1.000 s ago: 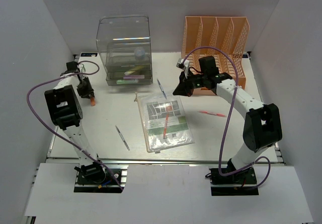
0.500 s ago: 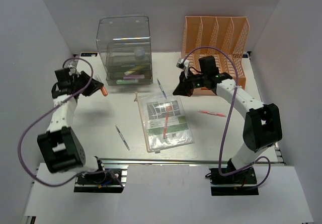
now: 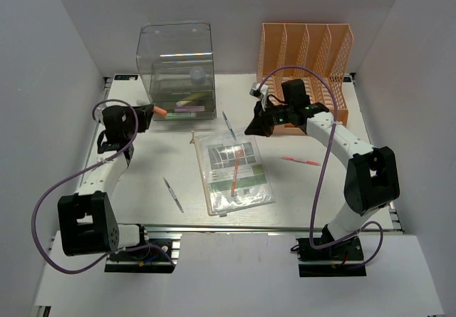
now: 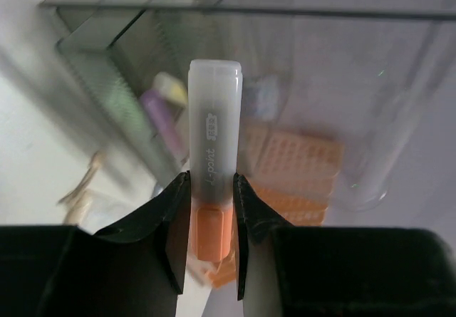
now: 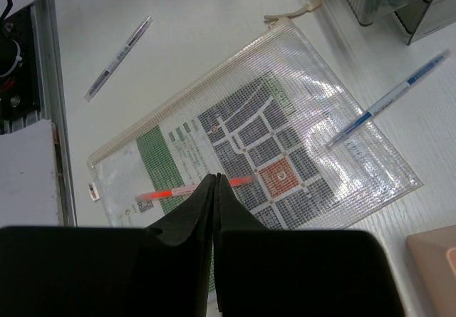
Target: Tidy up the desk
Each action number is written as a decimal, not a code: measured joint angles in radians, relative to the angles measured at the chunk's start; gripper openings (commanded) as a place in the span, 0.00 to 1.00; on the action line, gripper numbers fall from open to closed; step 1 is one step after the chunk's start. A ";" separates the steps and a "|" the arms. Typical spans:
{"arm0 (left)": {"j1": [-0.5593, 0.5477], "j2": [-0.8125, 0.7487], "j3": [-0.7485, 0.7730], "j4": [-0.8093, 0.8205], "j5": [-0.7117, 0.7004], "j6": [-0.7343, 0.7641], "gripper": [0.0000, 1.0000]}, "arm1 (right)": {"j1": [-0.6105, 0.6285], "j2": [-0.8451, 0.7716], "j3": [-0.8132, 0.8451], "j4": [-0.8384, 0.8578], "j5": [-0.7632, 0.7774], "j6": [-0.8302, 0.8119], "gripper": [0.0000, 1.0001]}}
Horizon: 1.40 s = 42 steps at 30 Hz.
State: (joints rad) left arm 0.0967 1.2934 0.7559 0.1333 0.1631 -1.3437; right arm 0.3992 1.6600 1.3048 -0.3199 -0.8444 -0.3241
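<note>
Top external view: the white surface (image 3: 142, 167) spans the enclosure from the metal rail at the near edge to the back wall, beneath both arms. At its rear stand a clear drawer box (image 3: 177, 68) on the left and an orange file rack (image 3: 306, 46) on the right. The left claw (image 3: 147, 110) hangs just in front of the drawer box, off the surface. In the left wrist view, the left claw (image 4: 211, 189) is clamped on an orange highlighter (image 4: 212, 132) with a translucent cap, orange end pointing toward the box. The right claw (image 3: 251, 128) hovers above the rear right corner of a mesh pouch (image 3: 234, 171) lying flat at the centre. In the right wrist view, its fingers are pressed together with nothing between them. A red pen (image 5: 192, 187) lies on the pouch, a blue pen (image 5: 388, 107) lies just behind it, a silver pen (image 3: 173, 194) lies to its left, and a pink pen (image 3: 301, 161) lies to its right.
</note>
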 measured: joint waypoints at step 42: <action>-0.261 0.296 0.391 -0.200 -0.360 0.042 0.73 | -0.037 0.000 -0.002 -0.022 0.008 -0.033 0.89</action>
State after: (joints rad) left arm -0.1642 1.5890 1.1473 -0.0666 -0.1970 -1.3018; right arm 0.3618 1.6596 1.3025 -0.3420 -0.8368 -0.3573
